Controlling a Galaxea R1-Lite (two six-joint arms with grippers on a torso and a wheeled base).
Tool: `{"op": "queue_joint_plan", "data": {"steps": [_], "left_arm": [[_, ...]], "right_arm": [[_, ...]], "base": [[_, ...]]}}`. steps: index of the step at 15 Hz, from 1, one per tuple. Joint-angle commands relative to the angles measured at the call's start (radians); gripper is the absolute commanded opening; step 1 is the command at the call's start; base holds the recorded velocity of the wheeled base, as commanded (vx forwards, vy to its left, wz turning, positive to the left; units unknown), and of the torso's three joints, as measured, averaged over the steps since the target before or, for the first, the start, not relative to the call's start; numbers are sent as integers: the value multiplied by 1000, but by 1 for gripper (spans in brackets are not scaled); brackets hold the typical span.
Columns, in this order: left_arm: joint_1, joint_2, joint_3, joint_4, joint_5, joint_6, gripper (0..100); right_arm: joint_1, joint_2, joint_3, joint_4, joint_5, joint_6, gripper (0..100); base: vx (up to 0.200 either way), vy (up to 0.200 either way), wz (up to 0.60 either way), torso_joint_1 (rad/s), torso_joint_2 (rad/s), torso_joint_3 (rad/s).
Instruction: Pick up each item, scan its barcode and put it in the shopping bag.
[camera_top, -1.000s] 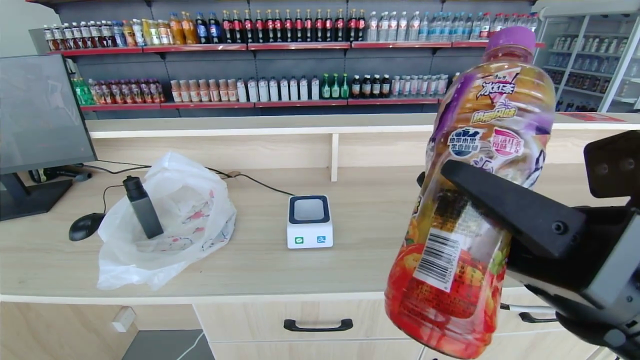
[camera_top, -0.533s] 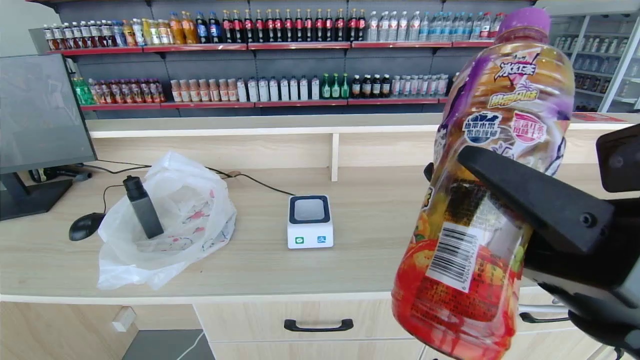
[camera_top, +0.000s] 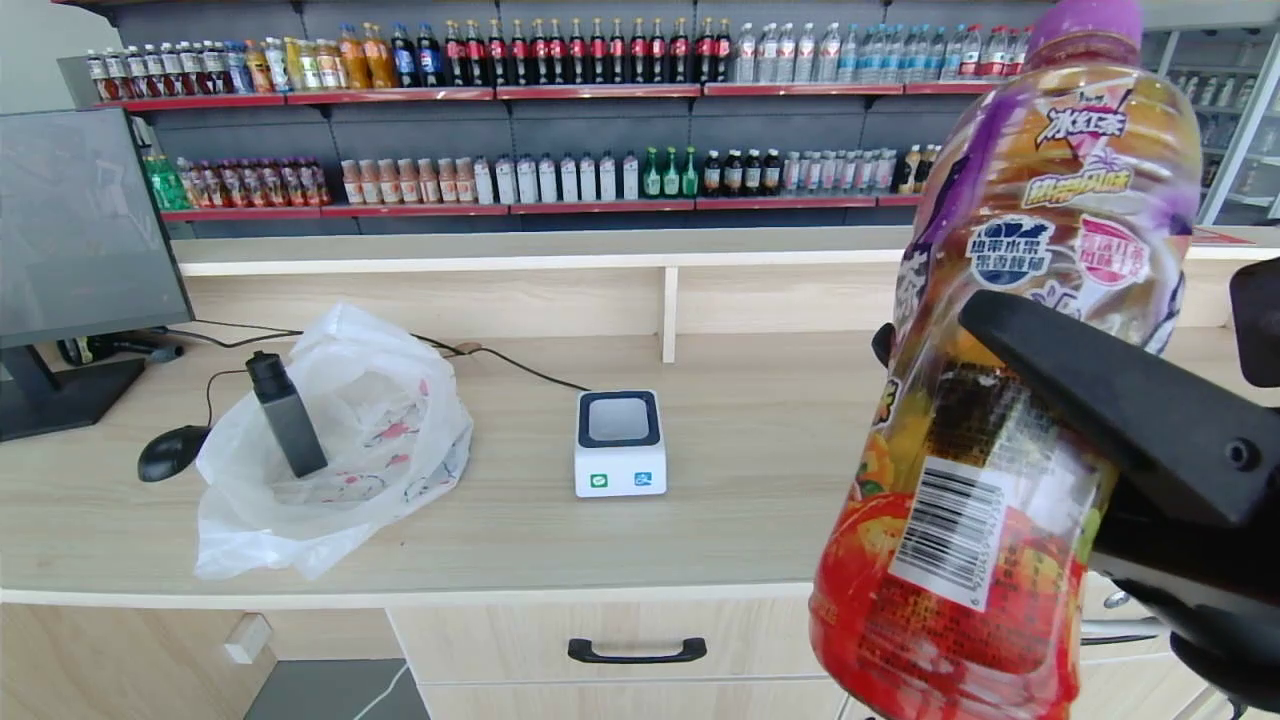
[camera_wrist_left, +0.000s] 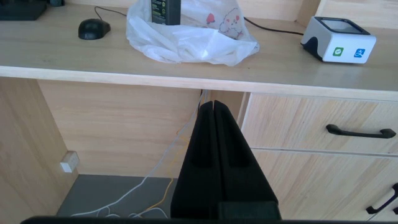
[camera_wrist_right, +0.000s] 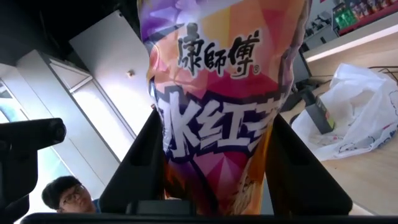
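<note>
Bottle (camera_top: 1040, 250): tilted, raised over the counter's (camera_top: 740, 480) front edge, right side.
Right gripper (camera_top: 925, 335): pinching the bottle.
Left gripper (camera_wrist_left: 212, 109): pressed together, below the counter's front edge.
Bag (camera_top: 400, 440): counter's left half.
Scanner (camera_top: 619, 442): counter's middle.

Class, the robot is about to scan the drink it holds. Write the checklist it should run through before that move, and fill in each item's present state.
1. Grip: right end effector is shut on the iced tea bottle, a finger on each side. Ok.
2. Barcode facing the scanner: it faces the head camera, while the scanner window faces up. Not ok.
3. Path: the counter between bottle and scanner is bare. Ok.
4. Shopping bag: open, with a grey bottle standing inside. Ok.
5. Left end effector: shut, low in front of the counter, away from the scanner. Ok.
</note>
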Motion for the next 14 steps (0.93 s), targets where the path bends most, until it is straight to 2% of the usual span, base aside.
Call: {"op": "queue_joint_plan", "data": {"steps": [1,4,9,11,13,14], "left_arm": [[0,0,0,0,0,0,0],[0,0,2,0,0,-3,0],[0,0,0,0,0,-5,0],[0,0,0,0,0,-5,0],[0,0,0,0,0,-3,0],[0,0,0,0,0,-2,0]], "right_arm": [[1,-9,5,-1,1,0,0],[1,-13,5,-1,37,-6,0],[4,27,14,-1,37,-121,0],[-29,42,2,-1,47,-221,0],[-101,79,34,-1,113,-390,0],[-116,80,54,-1,134,-419,0]], "base": [[0,0,0,0,0,0],[0,0,0,0,0,0],[0,0,0,0,0,0],[0,0,0,0,0,0],[0,0,0,0,0,0],[0,0,0,0,0,0]]}}
